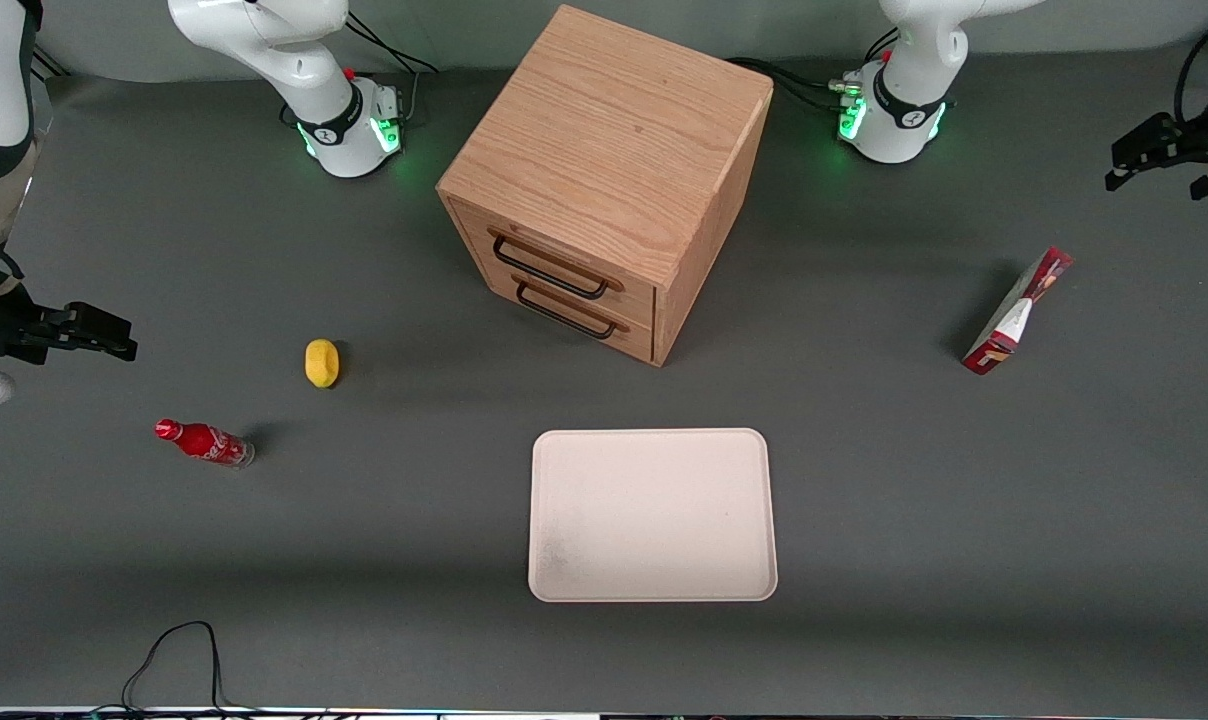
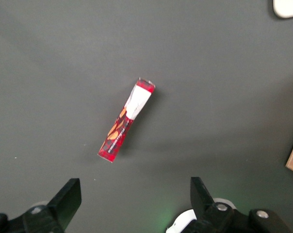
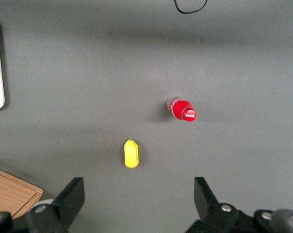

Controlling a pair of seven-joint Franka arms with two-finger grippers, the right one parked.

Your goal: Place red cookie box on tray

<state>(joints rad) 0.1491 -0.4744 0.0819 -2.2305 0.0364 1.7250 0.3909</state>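
1. I am holding my gripper high above the grey table, at the working arm's end of it. In the front view the gripper is showing at the frame's edge.
2. My jaws are standing wide apart and are carrying nothing.
3. The thin, flat red cardboard cookie box with white and orange print is standing on one long narrow edge on the bare table, well below my jaws and apart from them. In the front view the box is nearer to the camera than my gripper.
4. The box's long axis is running diagonally to the line between my fingertips, so I am judging that a wrist rotation is needed before descent.
5. The large, flat, pale cream-pink tray with rounded corners and a low rim is lying well apart from the box, in front of the wooden two-drawer cabinet. The tray is holding nothing.
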